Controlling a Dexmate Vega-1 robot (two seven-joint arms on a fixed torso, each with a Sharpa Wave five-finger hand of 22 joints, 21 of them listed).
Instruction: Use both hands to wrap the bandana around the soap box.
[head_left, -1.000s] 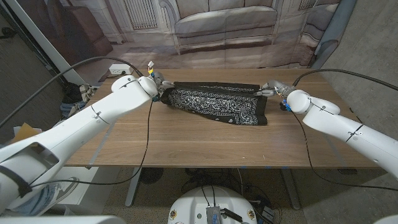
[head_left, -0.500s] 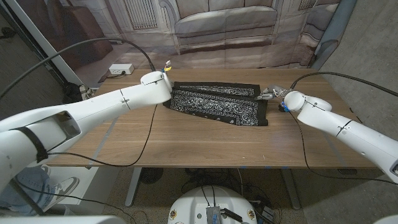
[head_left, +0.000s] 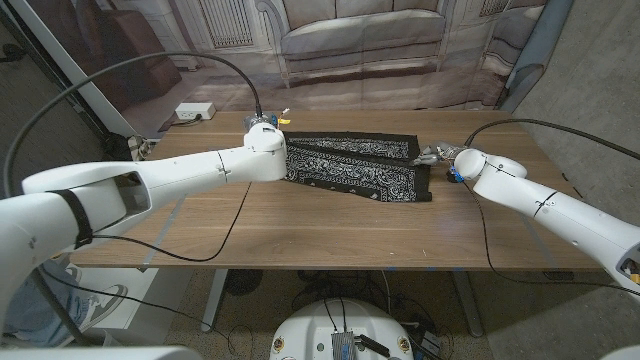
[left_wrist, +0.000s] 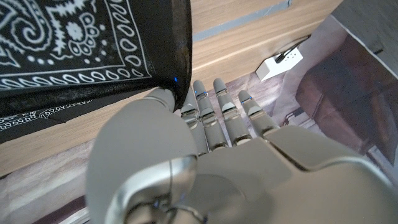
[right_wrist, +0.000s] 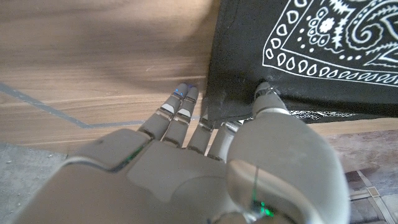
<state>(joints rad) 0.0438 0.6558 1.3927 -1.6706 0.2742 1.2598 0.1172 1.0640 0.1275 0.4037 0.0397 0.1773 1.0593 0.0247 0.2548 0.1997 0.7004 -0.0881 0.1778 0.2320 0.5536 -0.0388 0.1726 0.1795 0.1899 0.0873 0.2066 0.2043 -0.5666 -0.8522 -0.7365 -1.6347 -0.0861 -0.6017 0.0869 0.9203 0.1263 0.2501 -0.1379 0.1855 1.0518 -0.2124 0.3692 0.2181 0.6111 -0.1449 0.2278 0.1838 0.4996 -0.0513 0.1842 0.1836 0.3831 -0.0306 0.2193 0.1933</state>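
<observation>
A black bandana with white paisley print lies folded over along the far middle of the wooden table. At its left end, my left hand pinches the cloth's edge; the left wrist view shows the thumb and fingers of the left hand closed on the bandana's hem. My right hand grips the right end, and the right wrist view shows the right hand clamping a corner of the bandana. Whatever lies under the cloth is hidden.
A small blue part sits on my right wrist. A white power strip lies on the table at its far left corner, and it shows as the power strip beyond my left fingers. Cables arc over both arms.
My left arm has swung right and forward over the table, carrying the bandana's left edge rightward. The right hand has hardly moved and keeps its hold.
</observation>
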